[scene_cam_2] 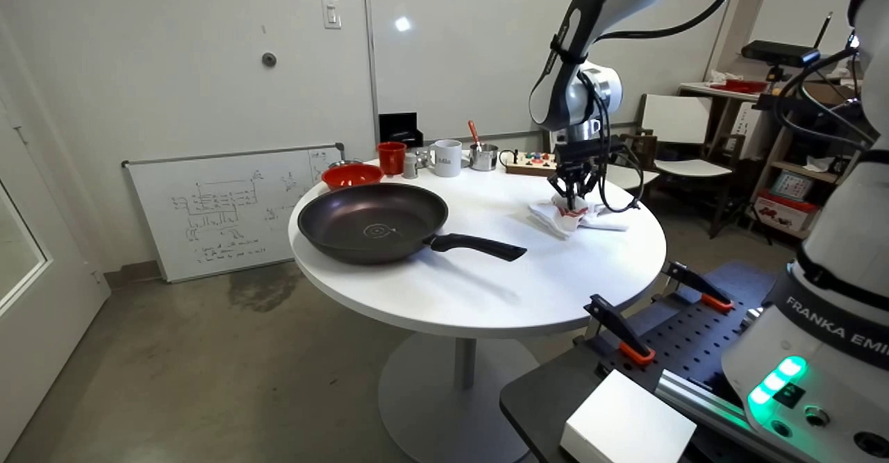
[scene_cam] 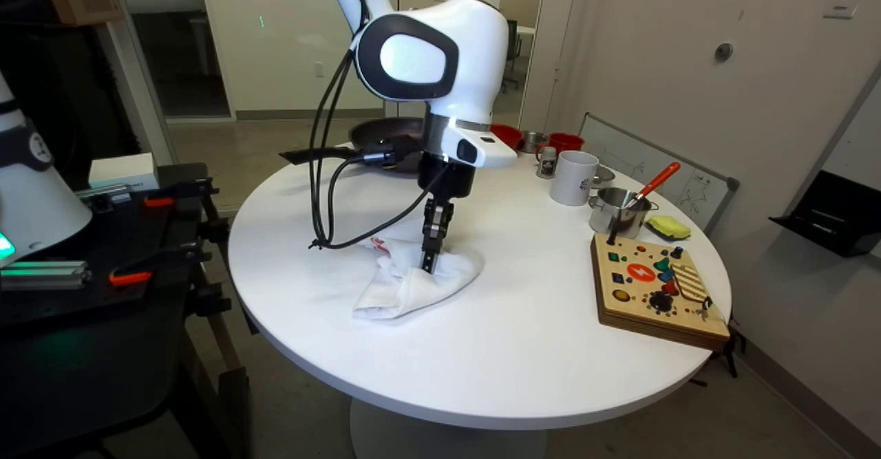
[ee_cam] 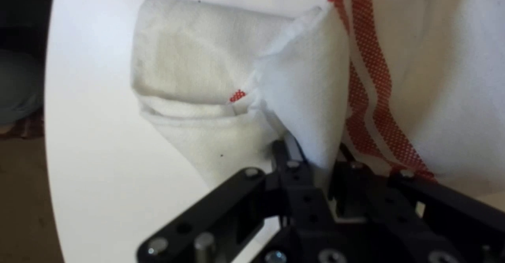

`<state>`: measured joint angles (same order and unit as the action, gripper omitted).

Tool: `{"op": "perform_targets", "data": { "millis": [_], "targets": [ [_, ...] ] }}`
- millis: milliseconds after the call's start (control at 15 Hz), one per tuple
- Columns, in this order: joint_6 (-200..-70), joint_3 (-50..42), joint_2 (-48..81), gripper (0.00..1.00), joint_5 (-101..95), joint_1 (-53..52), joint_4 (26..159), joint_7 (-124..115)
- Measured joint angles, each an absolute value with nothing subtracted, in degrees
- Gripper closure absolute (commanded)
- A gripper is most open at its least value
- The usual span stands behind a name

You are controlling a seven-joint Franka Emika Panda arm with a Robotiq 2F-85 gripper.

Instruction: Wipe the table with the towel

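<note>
Near mid-frame, the pincer [scene_cam: 429,263] grips the bunched towel [scene_cam: 405,292], presumably so loose folds can wipe the tabletop [scene_cam: 523,356]. Right of centre, the mug [scene_cam: 572,179] likely leaves wiping room.

In an exterior view, frying pan [scene_cam_2: 375,223] sat by the left edge of the table [scene_cam_2: 417,303], red bowl [scene_cam_2: 352,175] just behind. Red cup [scene_cam_2: 391,158], shaker [scene_cam_2: 410,166], white mug [scene_cam_2: 448,158] and steel pot [scene_cam_2: 484,158] with a red-handled utensil [scene_cam_2: 474,132] lined the far edge. In an exterior view, yellow sponge [scene_cam: 667,227] and wooden switch panel [scene_cam: 654,290] sat by the right edge, whiteboard [scene_cam: 695,187] leaning on the wall [scene_cam: 640,53] past it.
</note>
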<state>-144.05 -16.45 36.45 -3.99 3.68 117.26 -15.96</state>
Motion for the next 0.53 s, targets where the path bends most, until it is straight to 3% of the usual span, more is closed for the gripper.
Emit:
{"op": "perform_targets", "data": {
  "millis": [533],
  "targets": [
    [-135.9, -18.6, 39.4, 0.93, -4.3, 5.5, 112.0, -18.9]
  ]
}}
